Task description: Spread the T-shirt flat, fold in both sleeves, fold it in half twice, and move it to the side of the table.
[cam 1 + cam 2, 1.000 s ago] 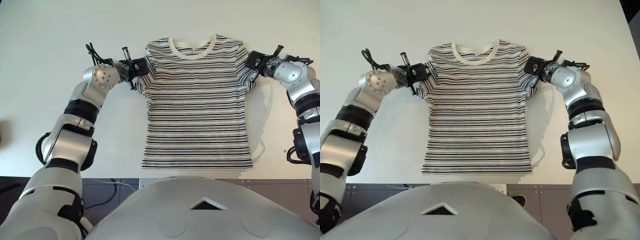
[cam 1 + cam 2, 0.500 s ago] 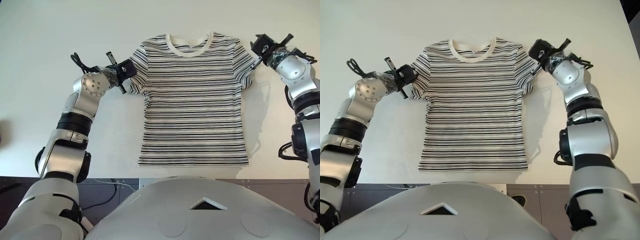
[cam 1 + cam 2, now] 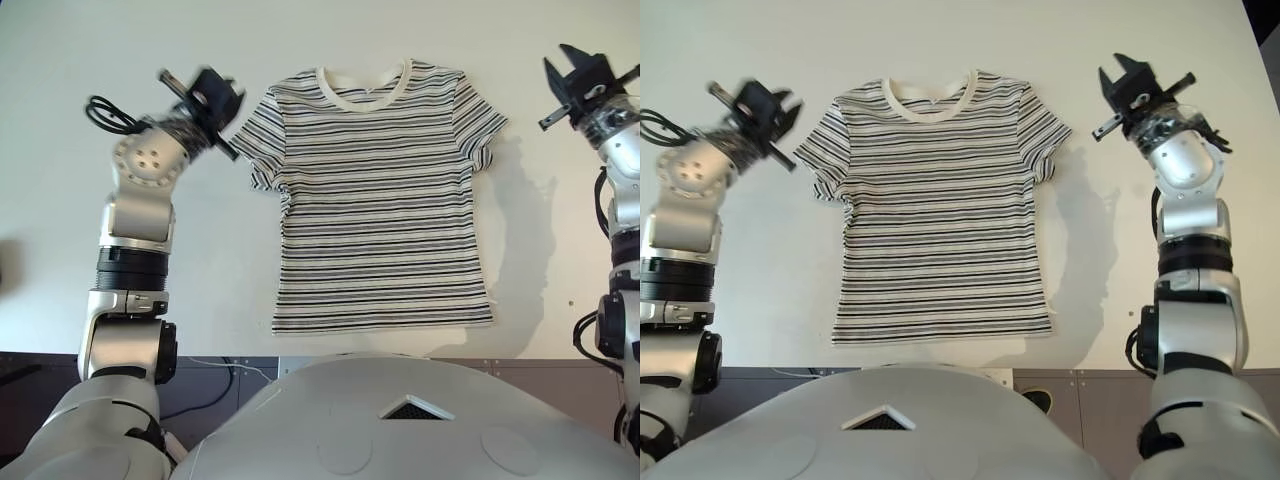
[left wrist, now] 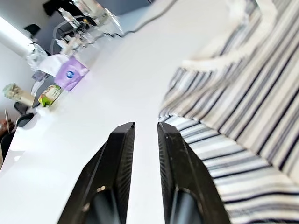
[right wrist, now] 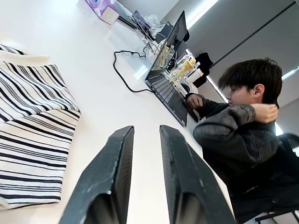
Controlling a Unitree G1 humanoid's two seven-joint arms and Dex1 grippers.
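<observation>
The black-and-white striped T-shirt (image 3: 380, 190) lies flat on the white table (image 3: 80, 260), cream collar at the far side and both short sleeves spread outward. My left gripper (image 3: 205, 90) hovers just off the left sleeve (image 3: 258, 125), open with nothing between its fingers; the left wrist view has it (image 4: 145, 125) over bare table beside the sleeve's hem (image 4: 224, 144). My right gripper (image 3: 1130, 85) is raised well clear of the right sleeve (image 3: 1048, 135), open and holding nothing. From the right wrist it (image 5: 145, 128) points past the sleeve (image 5: 32, 116).
Wide bare table surrounds the shirt on both sides. Farther along the table stand a laptop (image 5: 170, 70) with a black cable (image 5: 124, 67), a tissue box (image 4: 70, 74) and small bottles (image 4: 49, 93). The table's near edge (image 3: 560, 355) runs just below the shirt's hem.
Both grippers let go of the sleeves they held and swung outward and up, away from the shirt. The sleeves now lie spread flat.
</observation>
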